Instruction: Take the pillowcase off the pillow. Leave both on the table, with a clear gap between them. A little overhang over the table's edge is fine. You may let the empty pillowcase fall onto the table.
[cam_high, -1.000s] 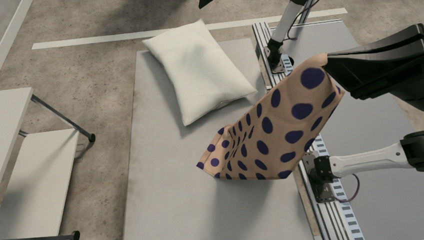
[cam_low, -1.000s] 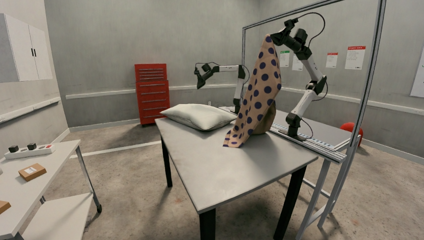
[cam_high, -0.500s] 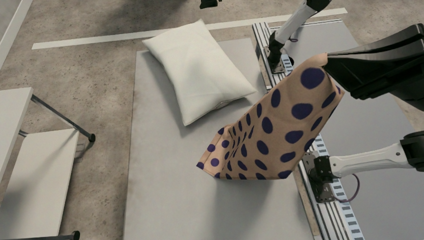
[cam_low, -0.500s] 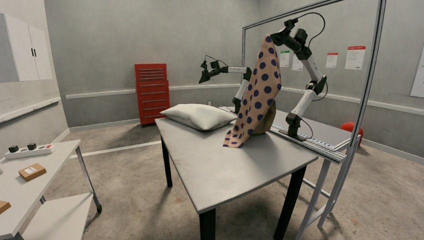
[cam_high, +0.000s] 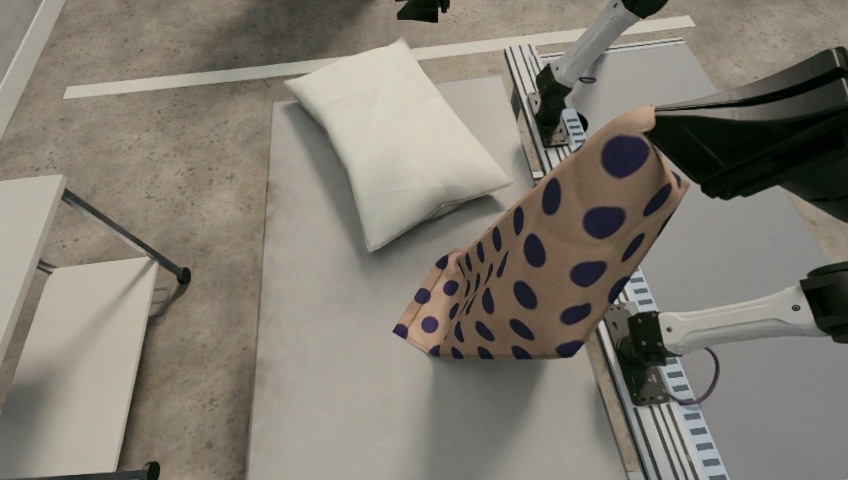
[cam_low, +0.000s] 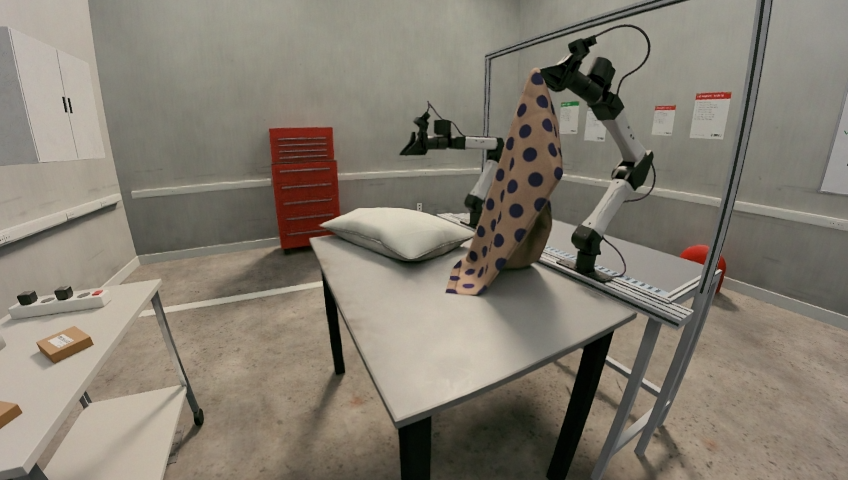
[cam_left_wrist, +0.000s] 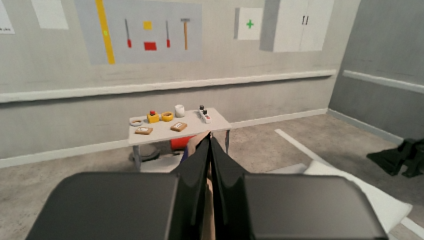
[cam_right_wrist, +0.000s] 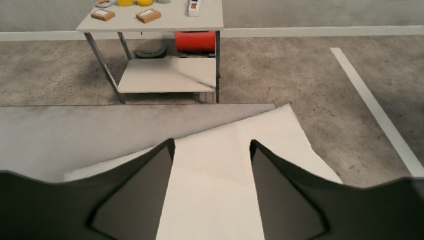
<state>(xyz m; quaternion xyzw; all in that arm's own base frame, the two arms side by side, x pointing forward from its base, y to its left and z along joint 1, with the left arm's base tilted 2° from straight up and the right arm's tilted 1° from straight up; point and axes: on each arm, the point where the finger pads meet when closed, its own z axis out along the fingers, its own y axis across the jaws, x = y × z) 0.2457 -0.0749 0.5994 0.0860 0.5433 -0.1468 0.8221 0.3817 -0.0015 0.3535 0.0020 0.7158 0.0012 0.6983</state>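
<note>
The bare white pillow (cam_high: 398, 142) (cam_low: 398, 231) (cam_left_wrist: 370, 195) (cam_right_wrist: 215, 200) lies on the table (cam_high: 333, 386) (cam_low: 416, 344) near its far end. The tan pillowcase with dark purple dots (cam_high: 556, 255) (cam_low: 517, 178) is off the pillow and hangs in a tall drape, its lower part on the table. Bare table shows between them in the top view. My left gripper (cam_high: 654, 115) (cam_low: 542, 72) (cam_left_wrist: 210, 140) is shut on the pillowcase's top, high up. My right gripper (cam_low: 404, 153) (cam_right_wrist: 212, 141) is open and empty above the pillow's far end.
A metal rail (cam_high: 678, 416) (cam_low: 648, 303) carrying both arm bases runs along one side of the table. An upright frame (cam_low: 751, 89) stands behind the arms. A side table (cam_high: 89, 356) (cam_low: 107, 309) stands across a floor gap, opposite the arms.
</note>
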